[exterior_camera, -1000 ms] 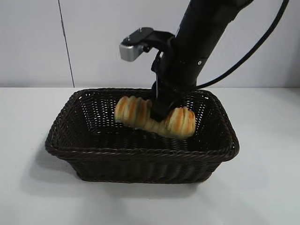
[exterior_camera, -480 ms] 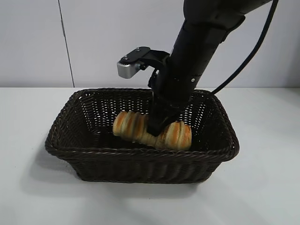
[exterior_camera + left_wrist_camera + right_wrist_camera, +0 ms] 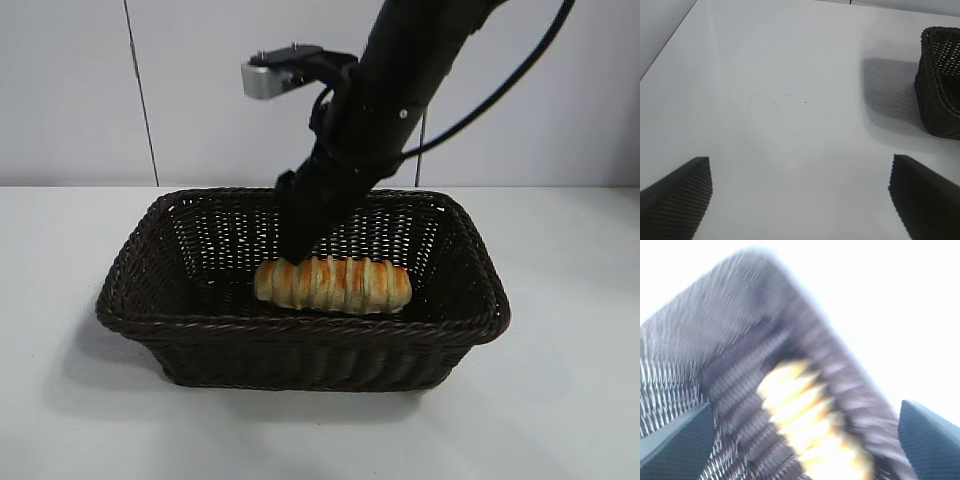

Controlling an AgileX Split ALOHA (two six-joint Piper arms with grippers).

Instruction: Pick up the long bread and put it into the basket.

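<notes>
Bread: long bread (image 3: 333,285) lying flat on the floor of the basket (image 3: 300,328), near its front wall, just below the right gripper (image 3: 297,243) and apart from it. Right jaws spread wide above the basket's interior, gripping nothing and touching nothing, the loaf showing between and beyond the two fingertips (image 3: 675,437) in the right wrist view. Left gripper (image 3: 800,200) parked over the white desk (image 3: 790,110) beside the basket's outer corner, jaws likewise wide apart and empty.
</notes>
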